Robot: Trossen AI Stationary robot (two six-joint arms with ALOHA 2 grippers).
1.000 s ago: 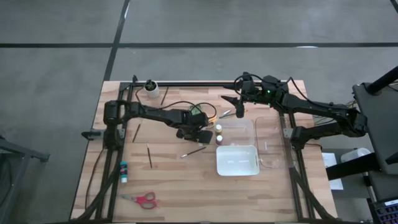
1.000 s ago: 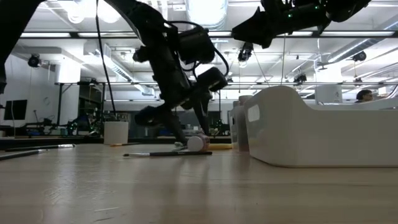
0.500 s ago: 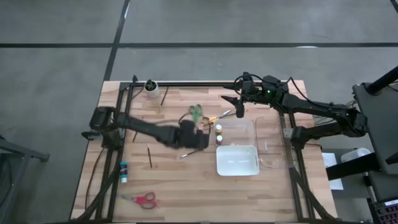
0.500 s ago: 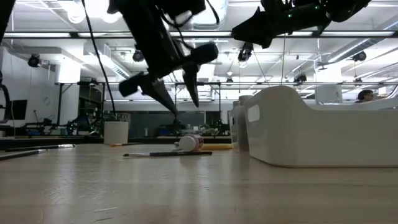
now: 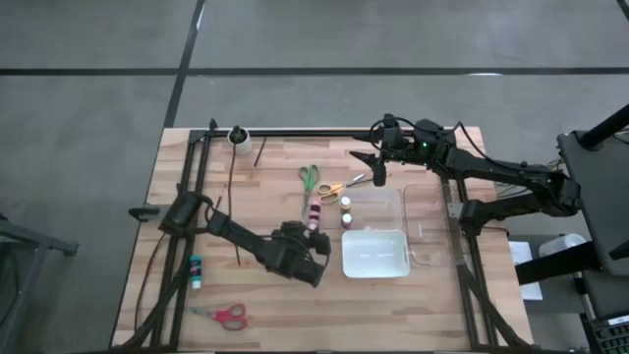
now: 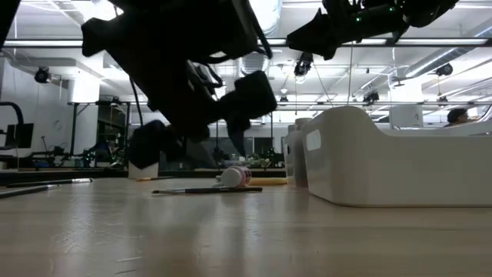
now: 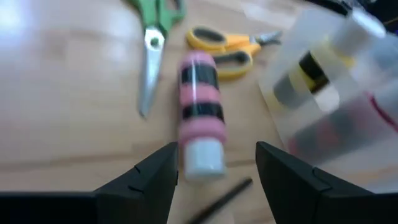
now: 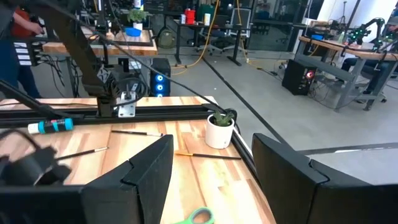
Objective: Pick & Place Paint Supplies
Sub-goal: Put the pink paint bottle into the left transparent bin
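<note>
— Wooden planks make up the table, framed by black rails. Where do the arms stand?

— From above, the left gripper sits low over the middle of the table, just beside the white tray. Its own wrist camera shows the two dark fingers spread apart with nothing pinched between them. The right gripper hangs raised near the far edge, fingers parted and empty.

— And the paint supplies?

— A pink-and-black striped bottle lies on its side just ahead of the left fingers, its pale cap toward them. A thin dark brush lies beside the cap. Green scissors and yellow scissors lie touching or nearly so, farther back. Two capped bottles stand upright by a clear container. A teal bottle lies near the left rail, red scissors near the front edge, another brush between them and the arm.

— Anything else?

— A small white cup stands at the far left corner, with a brush just beside it.
</note>
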